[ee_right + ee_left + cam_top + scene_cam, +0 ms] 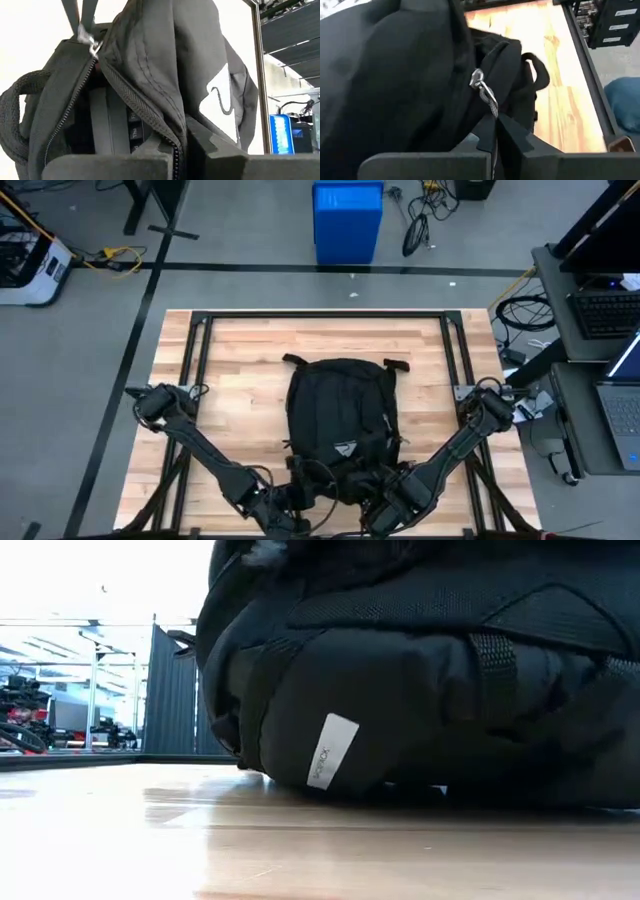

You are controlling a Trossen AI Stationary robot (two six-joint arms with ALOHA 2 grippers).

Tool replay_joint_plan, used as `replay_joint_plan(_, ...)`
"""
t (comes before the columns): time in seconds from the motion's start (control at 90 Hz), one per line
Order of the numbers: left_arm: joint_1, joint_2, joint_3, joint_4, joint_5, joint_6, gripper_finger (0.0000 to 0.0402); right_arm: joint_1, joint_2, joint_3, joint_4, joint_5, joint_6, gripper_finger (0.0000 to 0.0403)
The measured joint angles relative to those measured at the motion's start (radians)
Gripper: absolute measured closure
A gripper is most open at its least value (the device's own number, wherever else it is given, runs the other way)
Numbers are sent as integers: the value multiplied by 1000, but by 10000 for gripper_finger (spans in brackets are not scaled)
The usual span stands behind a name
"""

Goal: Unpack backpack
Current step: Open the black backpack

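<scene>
Both grippers are down at the near end of the backpack (pixel 340 405), which lies flat in the middle of the wooden table (pixel 240 360), its white logo patch (pixel 345 448) facing up toward the near edge.

Left gripper (pixel 496 131) has its fingers pinched right together on a thin strip hanging from a silver zipper pull (pixel 484 91), so it's basically closed on that pull tab, with the black fabric of the bag bulging just beside it. From overhead the left gripper (pixel 290 498) sits at the bag's near left corner.

Right gripper (pixel 181 140) is squeezed shut on a fold of the bag's fabric along the zipper edge (pixel 145 112). The zip is parted there, so you can see into the opening, where something dark and flat (pixel 112 127) sits inside; can't tell what it is. Overhead, the right gripper (pixel 385 495) is at the near right corner, close to the left one.

Low camera is mostly filled by the backpack's side, resting on the tabletop with a small white label (pixel 332 750) showing.
</scene>
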Motion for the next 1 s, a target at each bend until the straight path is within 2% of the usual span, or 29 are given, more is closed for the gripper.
replay_joint_plan(0.156, -22, -30, 0, -153, 6, -115, 401, -3, 0, 0, -5, -1, 13, 403)
replay_joint_plan(0.333, -17, -39, 0, -406, 143, -299, 401, -3, 0, 0, -9, -2, 13, 403)
replay_joint_plan(0.478, -17, -39, 1, -639, 197, -463, 401, -4, 0, 0, -10, -3, 16, 403)
replay_joint_plan(0.667, -17, -39, 1, -866, 202, -631, 401, -5, 0, 0, -10, -2, 16, 403)
replay_joint_plan(1.0, 9, -31, 0, -1078, 199, -768, 401, -6, 0, 1, -14, -3, 17, 403)
